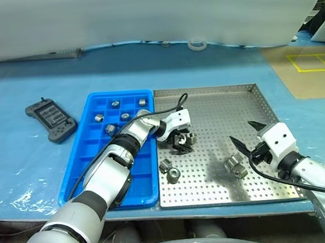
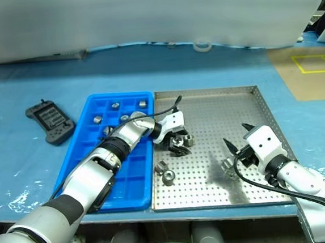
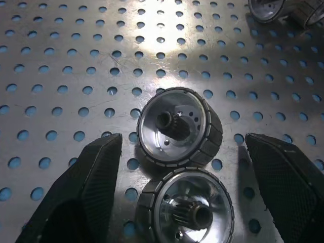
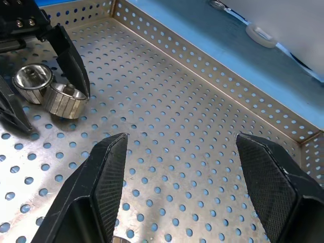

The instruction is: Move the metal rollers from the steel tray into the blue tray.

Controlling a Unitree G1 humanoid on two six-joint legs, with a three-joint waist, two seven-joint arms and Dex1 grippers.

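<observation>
The steel tray (image 1: 218, 102) lies right of the blue tray (image 1: 86, 162). Several metal rollers (image 1: 125, 117) sit in the blue tray's far compartments. On the steel tray, two rollers (image 1: 169, 170) lie near its left front and two more (image 1: 236, 167) near my right gripper. My left gripper (image 1: 181, 142) is low over the steel tray's left part, open, with a pair of rollers (image 3: 179, 126) lying between its fingers (image 3: 96, 172), untouched. My right gripper (image 4: 182, 139) hovers open over bare perforated floor at the tray's right front, holding nothing.
A black handheld controller (image 1: 51, 121) lies on the blue table cover left of the blue tray. A roll of tape (image 1: 197, 44) sits at the back. Yellow markings (image 1: 311, 62) show on a brown patch on the table's right part. The steel tray's raised rim (image 4: 212, 86) runs ahead of my right gripper.
</observation>
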